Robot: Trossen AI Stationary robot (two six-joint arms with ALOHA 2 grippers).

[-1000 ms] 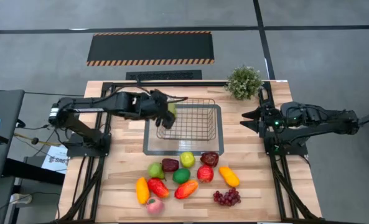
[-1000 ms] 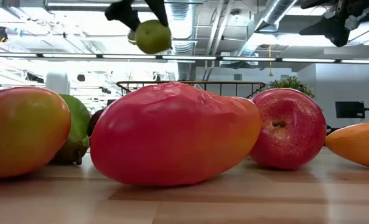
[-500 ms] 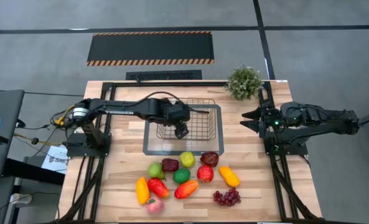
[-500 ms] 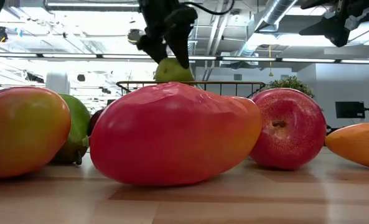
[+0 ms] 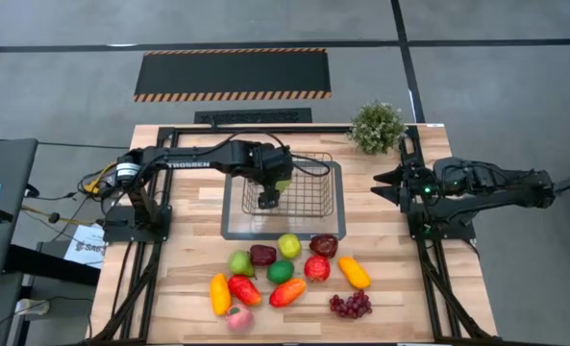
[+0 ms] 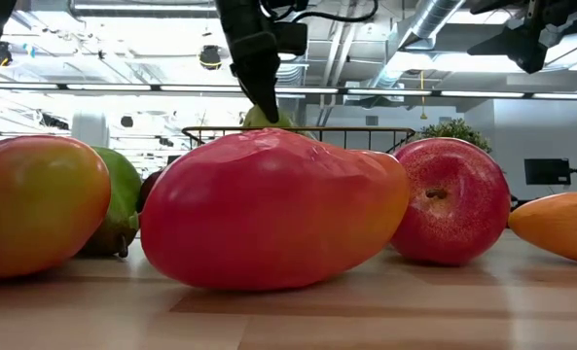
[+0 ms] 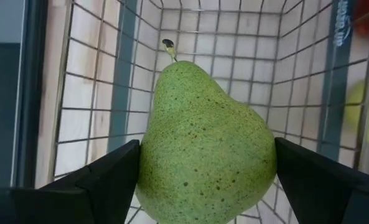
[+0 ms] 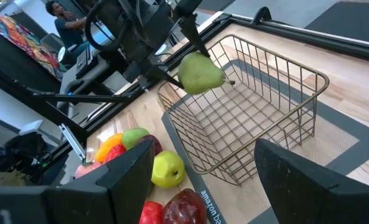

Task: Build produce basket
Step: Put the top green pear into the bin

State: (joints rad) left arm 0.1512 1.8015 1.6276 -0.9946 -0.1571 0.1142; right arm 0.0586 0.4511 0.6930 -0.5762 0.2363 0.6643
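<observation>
Between the left jaws, a pear [image 7: 206,149]

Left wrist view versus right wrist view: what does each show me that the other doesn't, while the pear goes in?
Only the left wrist view shows the speckled green toy pear close up, between the left gripper fingers, mesh below. Only the right wrist view shows the pear's height above the rectangular wire-mesh basket. Both show pear and basket.
</observation>
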